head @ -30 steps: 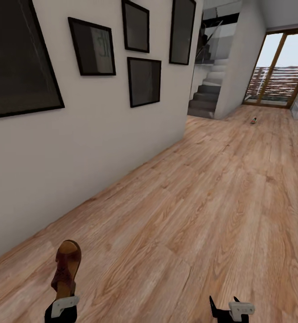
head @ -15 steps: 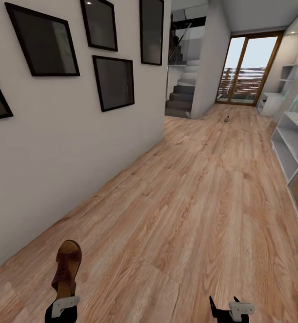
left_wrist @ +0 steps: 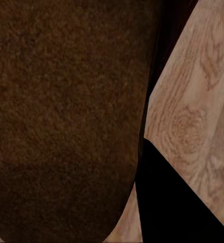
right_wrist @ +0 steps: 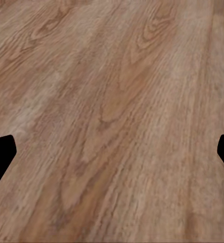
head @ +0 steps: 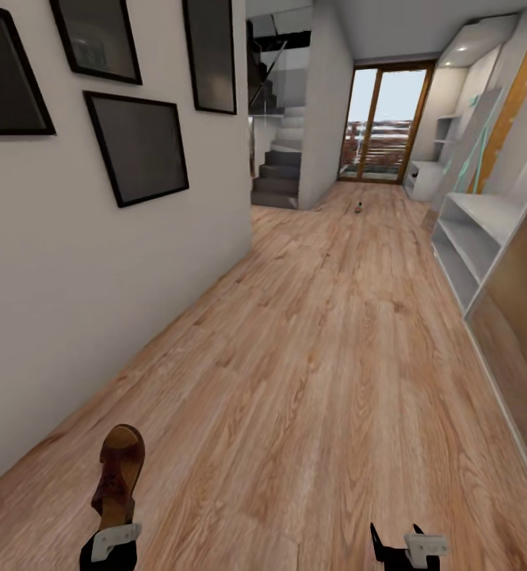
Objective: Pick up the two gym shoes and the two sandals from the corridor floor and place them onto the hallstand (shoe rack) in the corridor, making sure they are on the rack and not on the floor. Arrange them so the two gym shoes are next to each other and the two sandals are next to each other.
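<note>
One brown sandal (head: 119, 469) hangs above the corridor floor (head: 318, 357) at the lower left of the head view, with my left gripper (head: 112, 538) shut on its heel end. Its brown leather (left_wrist: 66, 121) is pressed up against the left wrist camera, beside a dark finger (left_wrist: 177, 202). My right gripper (head: 406, 547) is open and holds nothing; bare floor planks lie between its fingertips (right_wrist: 0, 157). The hallstand (head: 426, 176), a pale low unit with stepped shelves above, stands far down the corridor on the right. The gym shoes are out of view.
A white wall with black picture frames (head: 140, 147) runs along the left. A plain low white shelf unit (head: 469, 238) lines the right wall. A small object (head: 358, 208), too far to identify, lies on the floor before the glass door (head: 378, 127). Stairs (head: 279, 170) rise beyond the wall.
The camera has turned right, so the wall and frames slid left and the white shelf units came into view. Both grippers and the held sandal keep their places in the picture.
</note>
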Controlling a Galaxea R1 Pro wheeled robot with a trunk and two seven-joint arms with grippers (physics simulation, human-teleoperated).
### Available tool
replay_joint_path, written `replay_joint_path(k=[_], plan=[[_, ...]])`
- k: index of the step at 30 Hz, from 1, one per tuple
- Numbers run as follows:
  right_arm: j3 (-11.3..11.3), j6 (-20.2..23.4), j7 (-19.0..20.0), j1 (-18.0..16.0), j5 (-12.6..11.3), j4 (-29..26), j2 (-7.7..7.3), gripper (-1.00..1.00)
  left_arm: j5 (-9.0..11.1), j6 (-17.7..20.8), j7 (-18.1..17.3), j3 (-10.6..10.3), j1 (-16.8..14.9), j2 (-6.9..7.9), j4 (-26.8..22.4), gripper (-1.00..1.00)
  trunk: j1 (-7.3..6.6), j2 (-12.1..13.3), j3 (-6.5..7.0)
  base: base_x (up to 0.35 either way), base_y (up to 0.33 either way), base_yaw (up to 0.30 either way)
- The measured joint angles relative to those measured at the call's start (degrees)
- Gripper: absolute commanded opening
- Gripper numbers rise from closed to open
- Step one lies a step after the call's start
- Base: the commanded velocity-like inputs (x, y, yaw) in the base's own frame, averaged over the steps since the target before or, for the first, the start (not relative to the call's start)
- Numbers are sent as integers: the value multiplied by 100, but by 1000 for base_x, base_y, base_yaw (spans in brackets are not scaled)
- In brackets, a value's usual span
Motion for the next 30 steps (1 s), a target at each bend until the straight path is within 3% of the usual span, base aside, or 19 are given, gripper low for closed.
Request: replay_joint_path(k=[18, 30], plan=[[0, 0, 0, 0, 0, -4, 9, 100, -3, -2, 0, -1, 0, -4, 0, -100, 0, 0, 0, 337, 0, -287], [0, 0, 0, -2, -8, -7, 18, 100, -3, -2, -8, -2, 2, -6, -2, -100, 0, 0, 0, 337, 0, -22]])
